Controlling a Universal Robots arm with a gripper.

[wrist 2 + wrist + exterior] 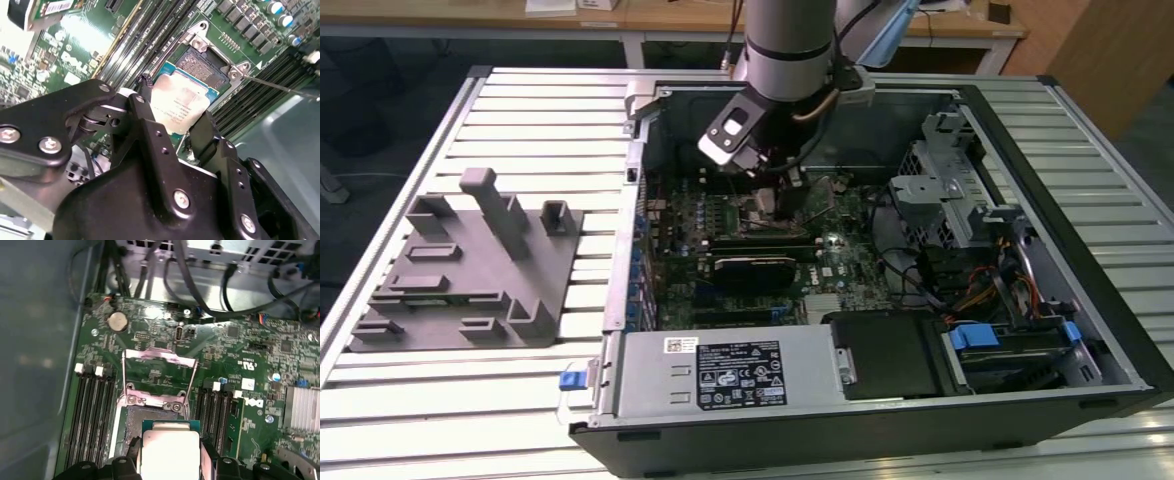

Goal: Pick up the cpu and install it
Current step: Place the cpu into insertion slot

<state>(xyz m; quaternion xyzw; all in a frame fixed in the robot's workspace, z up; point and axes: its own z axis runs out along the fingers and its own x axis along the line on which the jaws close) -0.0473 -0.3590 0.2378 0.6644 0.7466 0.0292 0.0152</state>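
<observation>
The cpu [186, 97], a flat silver square with a green rim, sits between the two black fingers [145, 107] of my gripper [174, 103], which is shut on its edges. It hangs slightly tilted, just above the open socket [202, 66] on the green motherboard [150, 322]. In the first wrist view the cpu [170, 452] covers most of the dark socket [131, 424], and my gripper [170, 449] grips it from both sides. The socket's metal load plate [157, 362] stands flipped open. In the exterior view the gripper [771, 197] reaches down into the computer case [720, 375].
Memory slots [92, 405] flank the socket on both sides. A black finned module [750, 272] lies on the board nearer the case front. Cables [235, 295] and a metal cage [947, 175] crowd the case's right side. A grey plastic block with posts [467, 270] stands outside, at the exterior view's left.
</observation>
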